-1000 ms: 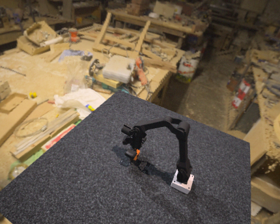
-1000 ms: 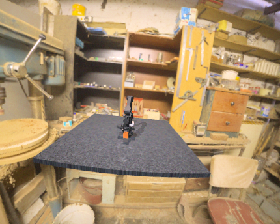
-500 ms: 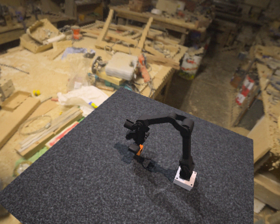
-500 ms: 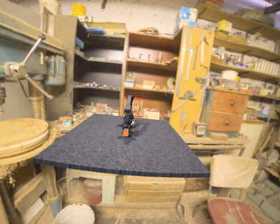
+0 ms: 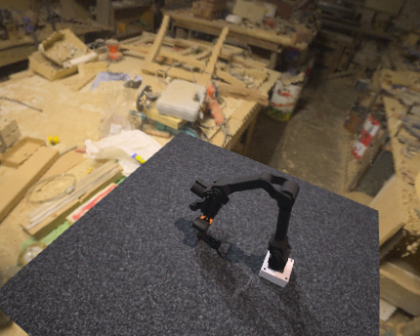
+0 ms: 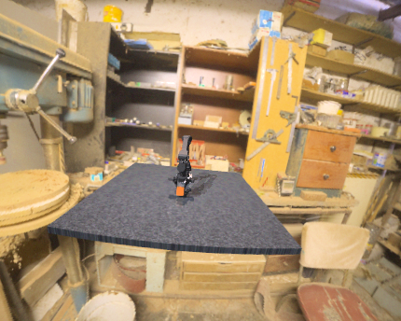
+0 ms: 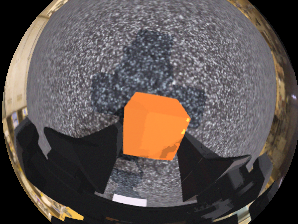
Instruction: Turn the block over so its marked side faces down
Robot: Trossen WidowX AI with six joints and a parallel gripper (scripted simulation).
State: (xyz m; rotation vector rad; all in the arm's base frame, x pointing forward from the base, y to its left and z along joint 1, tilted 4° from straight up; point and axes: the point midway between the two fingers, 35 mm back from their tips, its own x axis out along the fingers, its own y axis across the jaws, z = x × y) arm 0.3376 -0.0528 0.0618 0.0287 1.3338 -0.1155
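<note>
The orange block (image 5: 204, 219) (image 6: 180, 190) (image 7: 149, 131) is between the two black fingers. In the wrist view its faces are mostly plain orange, with small yellow spots along the right edge and a dark patch at the lower right. Which side is the marked one cannot be told for sure. My gripper (image 5: 206, 221) (image 6: 180, 188) (image 7: 153, 135) is shut on the block, one finger on each side. The dark speckled table (image 5: 108, 273) (image 6: 211, 229) (image 7: 230, 65) lies beneath. Whether the block touches it is hard to tell. Its underside is hidden.
The arm's white base (image 5: 276, 276) (image 7: 129, 200) stands on the table, to the right of the block in the top view. The arm's shadow falls around the block. The workshop benches, shelves and chair lie beyond the table edges.
</note>
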